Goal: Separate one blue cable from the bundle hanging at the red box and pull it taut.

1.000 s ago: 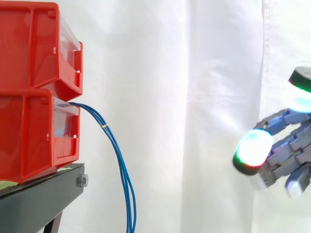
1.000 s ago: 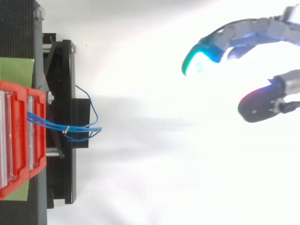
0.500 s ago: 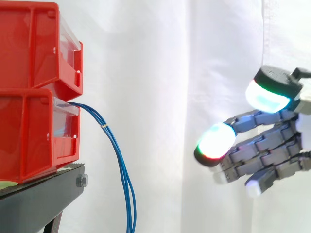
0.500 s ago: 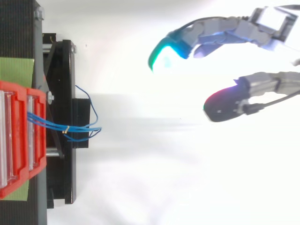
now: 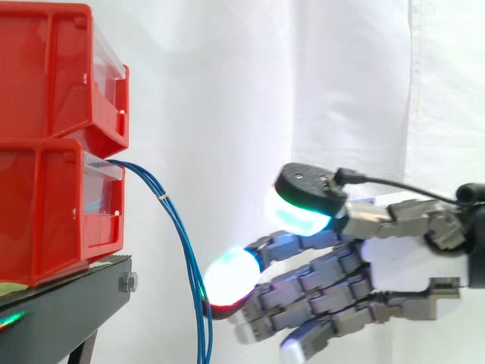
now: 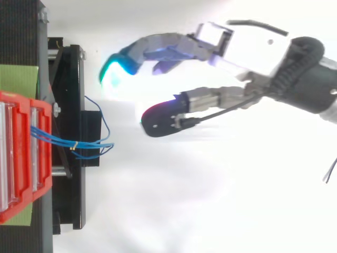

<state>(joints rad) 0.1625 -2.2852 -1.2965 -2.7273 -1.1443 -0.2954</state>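
stacked red bins (image 5: 53,152) at edge of stand (image 5: 68,307), blue cables (image 5: 186,250) out of the lower one, hanging down, hand (image 5: 402,262) open nearby

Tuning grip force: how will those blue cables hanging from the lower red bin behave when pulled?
Probably floppy: the blue cables droop in a loose curve from the red bin. Thin, so one may slip between the broad pads of the hand. A small tie binds them, so neighbours likely follow.
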